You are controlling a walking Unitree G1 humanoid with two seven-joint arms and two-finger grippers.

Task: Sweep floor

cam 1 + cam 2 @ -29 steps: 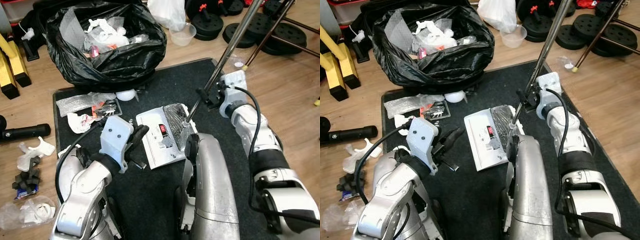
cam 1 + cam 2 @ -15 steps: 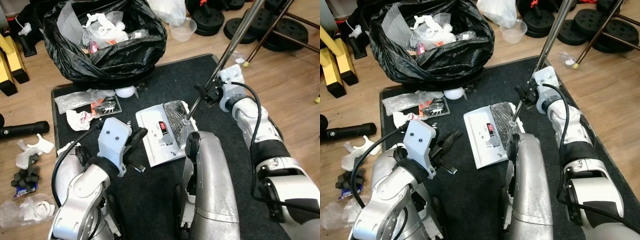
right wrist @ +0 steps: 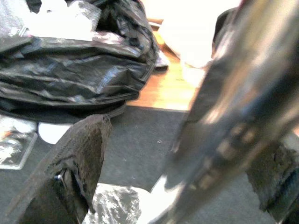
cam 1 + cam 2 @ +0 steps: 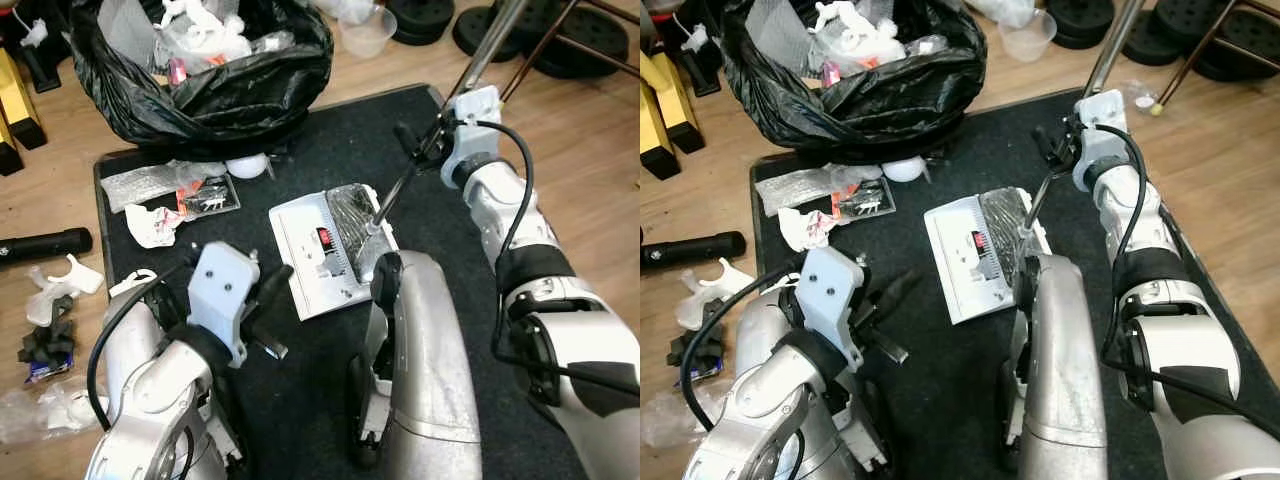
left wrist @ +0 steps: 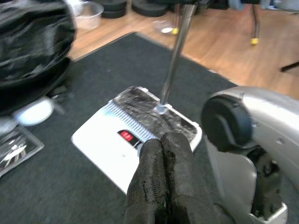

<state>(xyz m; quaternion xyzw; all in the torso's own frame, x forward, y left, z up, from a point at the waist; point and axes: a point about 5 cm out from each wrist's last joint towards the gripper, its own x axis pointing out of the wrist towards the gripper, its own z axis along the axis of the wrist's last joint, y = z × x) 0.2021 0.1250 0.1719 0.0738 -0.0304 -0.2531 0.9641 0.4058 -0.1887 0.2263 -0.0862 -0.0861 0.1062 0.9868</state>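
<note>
A white dustpan with a red tab sits on the black mat just ahead of me. Crumpled clear film lies on its top. Its metal pole slants up to the far right. My right gripper is at the pole partway up. In the right wrist view the pole runs between the two spread fingers, with a gap on one side, so the gripper is open around it. My left gripper is shut on nothing, low over the mat just short of the dustpan's near left side.
A full black trash bag stands at the mat's far left edge. A plastic wrapper, crumpled paper and a white ball lie on the mat. More litter and a black cylinder lie on the wood floor. Weight plates are at the far right.
The camera has tilted, so the whole scene sits higher. My right gripper has reached farther out and now stands higher along the pole. The left arm has drawn back a little.
</note>
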